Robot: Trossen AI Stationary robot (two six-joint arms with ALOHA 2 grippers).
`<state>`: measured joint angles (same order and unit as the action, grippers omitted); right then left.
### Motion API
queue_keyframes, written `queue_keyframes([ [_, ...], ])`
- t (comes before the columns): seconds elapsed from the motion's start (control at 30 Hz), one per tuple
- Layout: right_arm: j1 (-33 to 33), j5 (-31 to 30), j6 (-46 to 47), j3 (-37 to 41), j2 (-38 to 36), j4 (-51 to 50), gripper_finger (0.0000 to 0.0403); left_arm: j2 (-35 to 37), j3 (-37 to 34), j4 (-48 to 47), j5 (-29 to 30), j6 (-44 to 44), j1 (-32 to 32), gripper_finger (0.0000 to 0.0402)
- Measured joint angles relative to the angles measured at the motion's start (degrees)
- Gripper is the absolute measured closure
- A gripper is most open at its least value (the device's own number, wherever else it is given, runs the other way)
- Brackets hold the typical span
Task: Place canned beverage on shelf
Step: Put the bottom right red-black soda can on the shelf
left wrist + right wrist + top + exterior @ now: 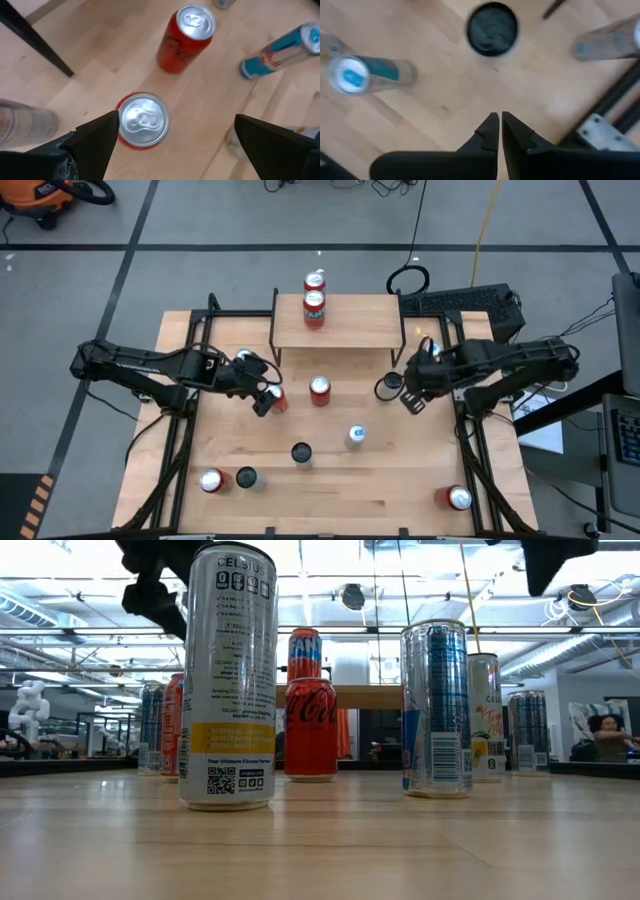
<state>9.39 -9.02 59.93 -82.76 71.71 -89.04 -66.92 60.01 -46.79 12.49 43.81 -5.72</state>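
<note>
The red can (142, 121) stands upright on the table (400, 490), its long axis vertical, silver lid facing straight up between the fingers of the left pincer (175, 137). In the high view this can (277, 398) sits just at the pincer's (265, 396) tip, at about 3 o'clock from the left wrist. The left pincer gapes wide and holds nothing; the can lies nearer one finger (97, 137) than the other, so a small sideways shift looks needed before closing.

The shelf (350, 330) lies at roughly 1 o'clock from the can, already carrying two red cans (314, 309) at its left part. Another red can (320, 389) stands at 3 o'clock, near but apart.

The right pincer (500, 131) is pressed shut and empty, moving near the shelf's right legs, well farther from the can than the left.
</note>
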Motion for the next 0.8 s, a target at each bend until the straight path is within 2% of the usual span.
queue_keyframes([
  [0.2, -2.7, 0.0, -6.5, 0.0, -0.4, 1.7, 0.0401, 0.0, 0.0, 2.4, -0.1, 2.6, 0.0, 0.0004],
  [0.3, -3.4, 0.1, -10.5, 0.0, -0.4, 4.6, 0.0385, 0.0, 0.0, 3.4, -0.2, 3.4, -0.3, 0.0004],
  [0.57, -4.9, 0.3, -18.5, 0.0, -0.6, 6.6, 0.0279, 0.0, 0.0, 4.9, -0.2, 2.4, -0.3, 0.0004],
  [0.63, -5.4, 2.2, -20.7, 0.0, -0.6, 6.2, 0.0255, 0.0, 0.0, 4.9, -0.2, 2.4, -0.3, 0.0004],
  [0.8, -7.6, 5.4, -23.4, 0.0, -0.6, 4.8, 0.0218, 0.0, 0.0, 4.9, -0.4, 3.9, -1.0, 0.0004],
])
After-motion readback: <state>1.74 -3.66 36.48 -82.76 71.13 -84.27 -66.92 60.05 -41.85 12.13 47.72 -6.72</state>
